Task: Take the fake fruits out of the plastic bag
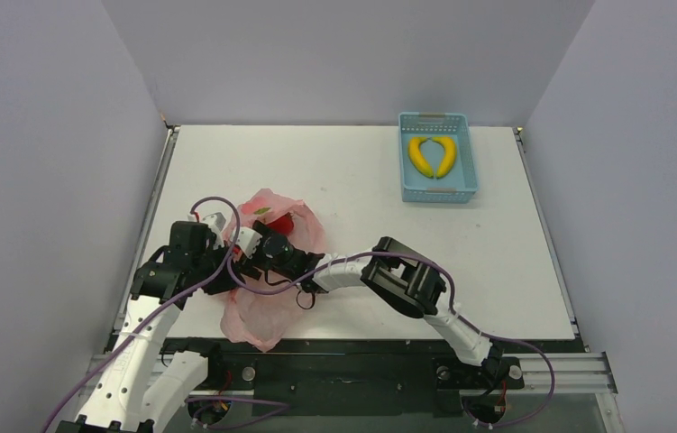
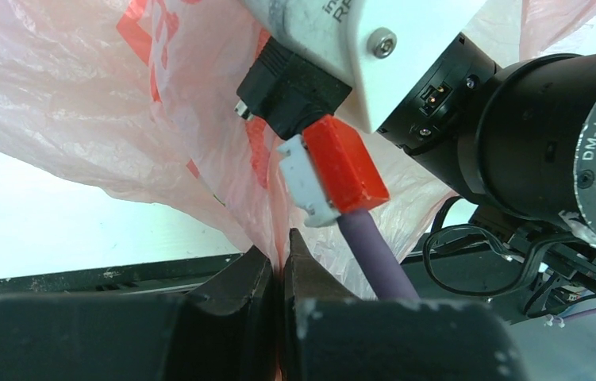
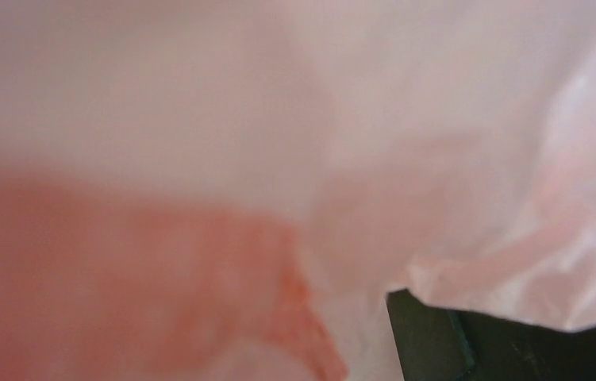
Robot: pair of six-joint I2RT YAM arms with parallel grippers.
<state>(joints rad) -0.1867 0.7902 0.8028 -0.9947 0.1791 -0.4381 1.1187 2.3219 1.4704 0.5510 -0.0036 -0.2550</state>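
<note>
I clamp my left end effector [image 2: 282,255] on the thin, crinkly pink plastic bag [image 1: 260,317] near the near left corner of the table [image 1: 352,194], probably to keep it open while my right end effector [image 1: 271,242], whose jaws are hidden so I cannot tell their state, reaches in towards the round red plastic apple [image 1: 282,224].

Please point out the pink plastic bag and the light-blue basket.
thin pink plastic bag [image 1: 258,320]: top external view, its near crumpled part.
rigid light-blue slotted basket [image 1: 441,194]: top external view, its near wall.
</note>
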